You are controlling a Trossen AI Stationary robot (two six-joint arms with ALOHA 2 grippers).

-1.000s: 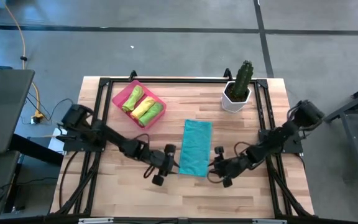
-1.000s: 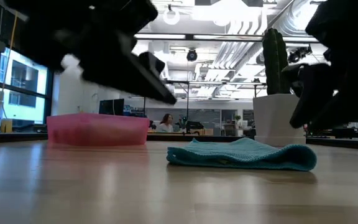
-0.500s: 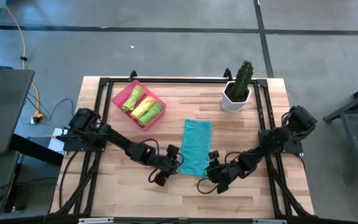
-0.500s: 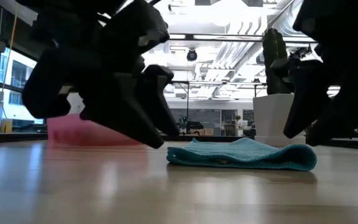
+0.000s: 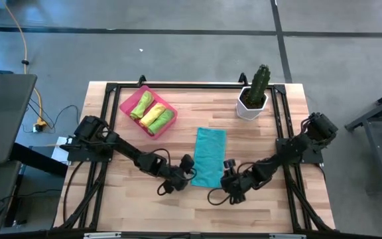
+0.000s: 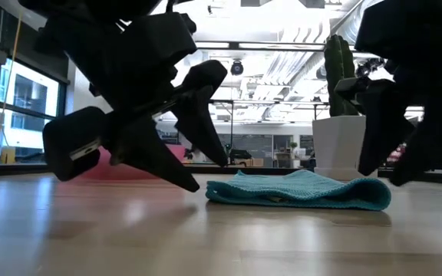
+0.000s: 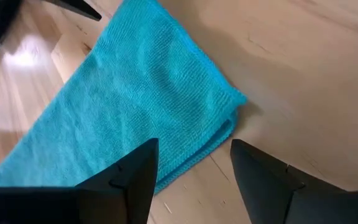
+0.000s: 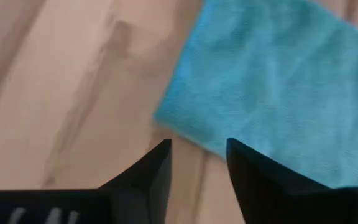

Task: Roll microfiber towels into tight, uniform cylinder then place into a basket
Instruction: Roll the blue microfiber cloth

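Just between both pincers: teal towel (image 5: 209,157)

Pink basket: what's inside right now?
The pink basket holds three rolled towels side by side: a green roll, a yellow roll and a green roll. Anything beneath them is covered.

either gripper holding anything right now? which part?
Nothing held. Left gripper and right gripper are both open, each just short of a near corner of the flat teal towel.
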